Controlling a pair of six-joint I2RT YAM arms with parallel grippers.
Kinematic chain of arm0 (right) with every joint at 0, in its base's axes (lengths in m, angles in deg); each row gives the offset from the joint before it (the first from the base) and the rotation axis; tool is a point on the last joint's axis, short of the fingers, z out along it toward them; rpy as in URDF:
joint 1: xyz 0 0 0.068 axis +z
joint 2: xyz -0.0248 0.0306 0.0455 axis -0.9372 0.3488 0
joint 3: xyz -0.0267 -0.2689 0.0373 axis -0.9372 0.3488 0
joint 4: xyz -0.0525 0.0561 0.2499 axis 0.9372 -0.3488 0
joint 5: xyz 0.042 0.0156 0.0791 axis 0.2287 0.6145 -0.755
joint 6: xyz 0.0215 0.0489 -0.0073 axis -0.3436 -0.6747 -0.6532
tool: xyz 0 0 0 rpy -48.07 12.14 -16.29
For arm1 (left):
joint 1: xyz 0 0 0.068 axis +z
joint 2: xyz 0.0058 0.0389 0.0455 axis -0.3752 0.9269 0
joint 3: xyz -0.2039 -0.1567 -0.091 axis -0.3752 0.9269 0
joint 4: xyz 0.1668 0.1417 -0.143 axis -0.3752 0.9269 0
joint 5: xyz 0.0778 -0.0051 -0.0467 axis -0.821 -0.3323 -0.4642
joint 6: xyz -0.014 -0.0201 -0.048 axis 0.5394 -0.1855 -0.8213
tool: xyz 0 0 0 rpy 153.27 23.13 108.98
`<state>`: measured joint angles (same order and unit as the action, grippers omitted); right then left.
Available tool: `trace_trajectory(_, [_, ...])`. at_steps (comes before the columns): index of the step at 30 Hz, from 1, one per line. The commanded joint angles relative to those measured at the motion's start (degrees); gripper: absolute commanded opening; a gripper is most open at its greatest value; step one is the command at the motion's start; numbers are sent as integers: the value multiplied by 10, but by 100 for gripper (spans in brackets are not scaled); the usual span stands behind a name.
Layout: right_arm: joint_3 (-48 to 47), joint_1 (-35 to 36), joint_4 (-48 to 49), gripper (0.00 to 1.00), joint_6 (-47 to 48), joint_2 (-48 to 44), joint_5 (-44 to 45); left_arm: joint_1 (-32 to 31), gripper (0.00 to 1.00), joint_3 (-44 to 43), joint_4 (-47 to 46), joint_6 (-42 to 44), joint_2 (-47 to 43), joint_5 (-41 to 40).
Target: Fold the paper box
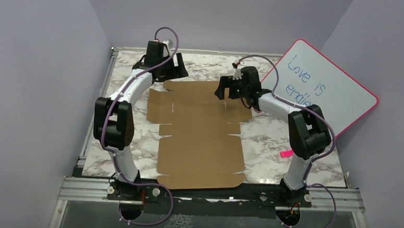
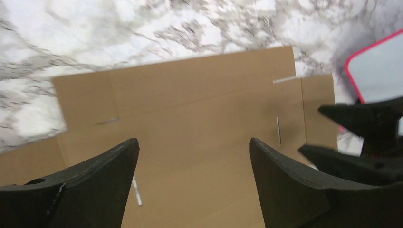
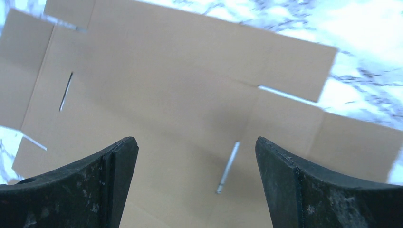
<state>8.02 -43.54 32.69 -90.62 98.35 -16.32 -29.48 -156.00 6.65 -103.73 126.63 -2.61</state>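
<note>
The paper box is a large flat brown cardboard sheet with flaps and slits, lying on the marble table from the near edge to the far middle. My left gripper hovers over the sheet's far left corner, open and empty; its wrist view shows the sheet below the spread fingers. My right gripper hovers over the sheet's far right part, open and empty; its wrist view shows the sheet and a slit between the fingers.
A pink-rimmed whiteboard with blue writing leans at the far right, close behind the right arm. A small pink object lies on the table at the right. Grey walls enclose three sides.
</note>
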Motion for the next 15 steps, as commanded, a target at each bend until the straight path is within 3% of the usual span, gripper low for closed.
trace_trajectory(1, [-38,-38,-36,100,-23,7,-20,-70,87,37,16,34,-12,-87])
trace_trajectory(9, [-94,-87,-43,100,-64,65,-41,-141,88,77,16,33,27,-91])
trace_trajectory(15, [-147,-97,-51,100,-71,116,-26,-158,88,76,14,39,52,-104])
